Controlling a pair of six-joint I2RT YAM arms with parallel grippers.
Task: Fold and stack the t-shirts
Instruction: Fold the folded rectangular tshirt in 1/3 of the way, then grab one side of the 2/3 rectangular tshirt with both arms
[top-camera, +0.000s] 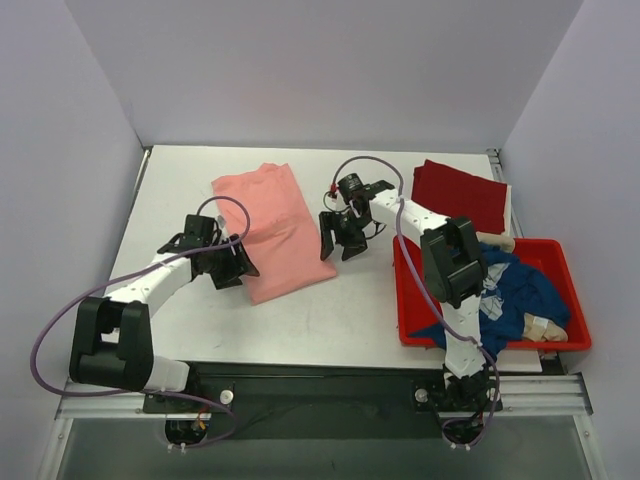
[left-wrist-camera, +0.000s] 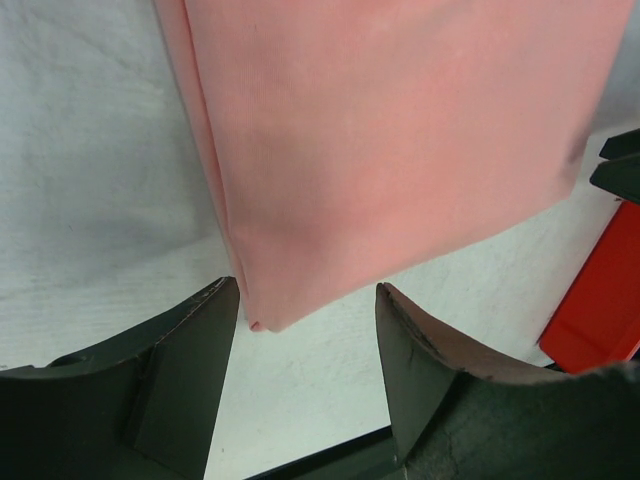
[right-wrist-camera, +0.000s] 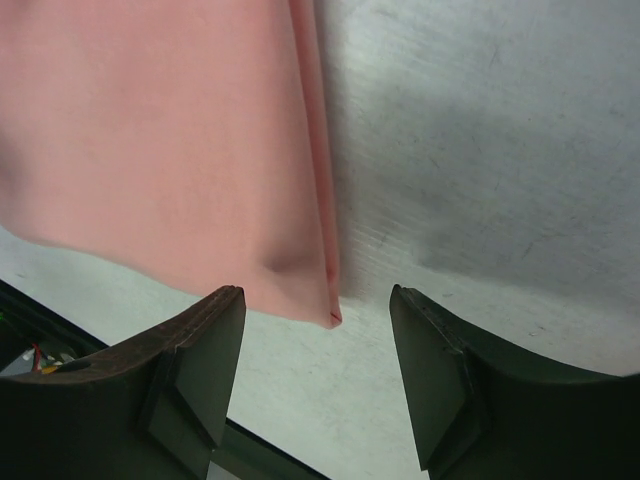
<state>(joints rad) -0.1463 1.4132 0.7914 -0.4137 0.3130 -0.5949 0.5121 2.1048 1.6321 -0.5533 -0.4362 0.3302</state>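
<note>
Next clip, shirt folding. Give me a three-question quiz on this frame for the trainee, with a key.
1. True or false: the salmon-pink t-shirt lies folded on the table.
2. Where is the navy blue t-shirt? A in the red tub; B on the pink shirt; C on the bare table.
3. Name what the left gripper and right gripper hold.
Key: 1 true; 2 A; 3 nothing, both are open.

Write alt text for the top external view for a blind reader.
A folded salmon-pink t-shirt lies on the table, the left gripper at its near left corner and the right gripper at its near right corner, both open and empty. A dark red t-shirt lies flat behind a red tub holding a crumpled navy t-shirt.
</note>
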